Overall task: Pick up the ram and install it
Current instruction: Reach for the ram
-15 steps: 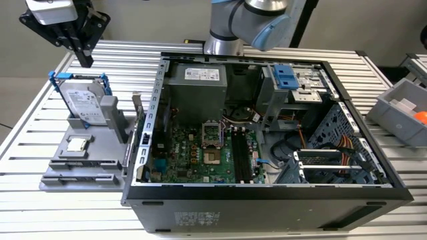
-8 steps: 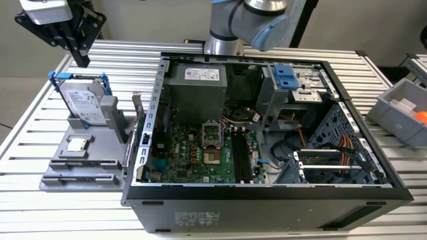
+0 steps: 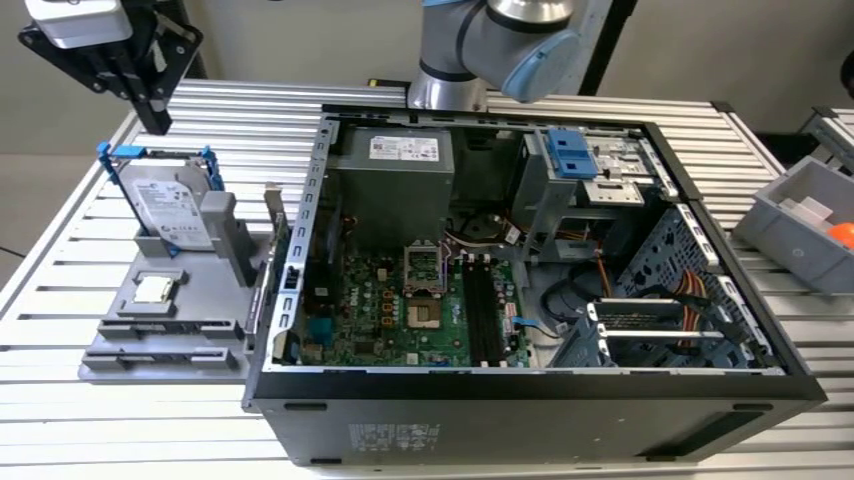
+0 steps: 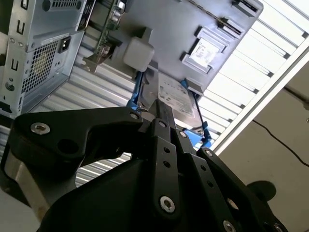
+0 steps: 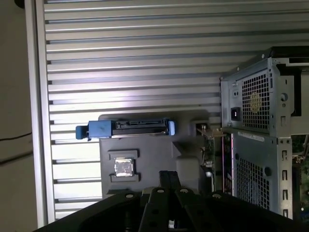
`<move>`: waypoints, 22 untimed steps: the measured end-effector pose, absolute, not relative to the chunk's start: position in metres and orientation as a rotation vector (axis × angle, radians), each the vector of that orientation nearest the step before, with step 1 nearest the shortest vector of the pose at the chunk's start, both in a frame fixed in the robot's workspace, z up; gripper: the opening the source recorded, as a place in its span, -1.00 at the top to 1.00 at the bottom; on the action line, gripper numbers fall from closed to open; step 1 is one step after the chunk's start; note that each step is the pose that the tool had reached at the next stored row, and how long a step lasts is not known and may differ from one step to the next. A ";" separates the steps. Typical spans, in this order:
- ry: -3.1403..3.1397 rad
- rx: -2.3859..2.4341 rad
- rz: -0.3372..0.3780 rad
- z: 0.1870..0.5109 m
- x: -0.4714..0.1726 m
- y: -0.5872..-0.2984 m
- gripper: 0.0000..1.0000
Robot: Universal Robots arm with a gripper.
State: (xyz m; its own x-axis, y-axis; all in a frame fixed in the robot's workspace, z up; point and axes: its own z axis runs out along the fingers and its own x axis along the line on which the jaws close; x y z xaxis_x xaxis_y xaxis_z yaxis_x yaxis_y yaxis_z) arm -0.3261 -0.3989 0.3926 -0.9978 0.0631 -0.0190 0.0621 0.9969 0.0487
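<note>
Toward the exterior view's left, I hold the gripper (image 3: 156, 120) high above the hard drive (image 3: 174, 205) in its blue frame. The fingers are pressed together on nothing and point down. The ram (image 3: 275, 228) stands on edge in the long dark slots at the front of the grey holder (image 3: 160, 350), just beside the open computer case (image 3: 534, 395). To take it cleanly, I judge, the fingers must part and straddle the board's thin faces, clear of the case wall.

The arm (image 3: 514, 40) holds its claw (image 3: 154, 118) high at the exterior view's left, pointing down, fingers (image 5: 169, 178) pressed together.
</note>
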 end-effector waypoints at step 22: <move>3.120 0.067 0.075 0.393 -0.344 -0.399 1.00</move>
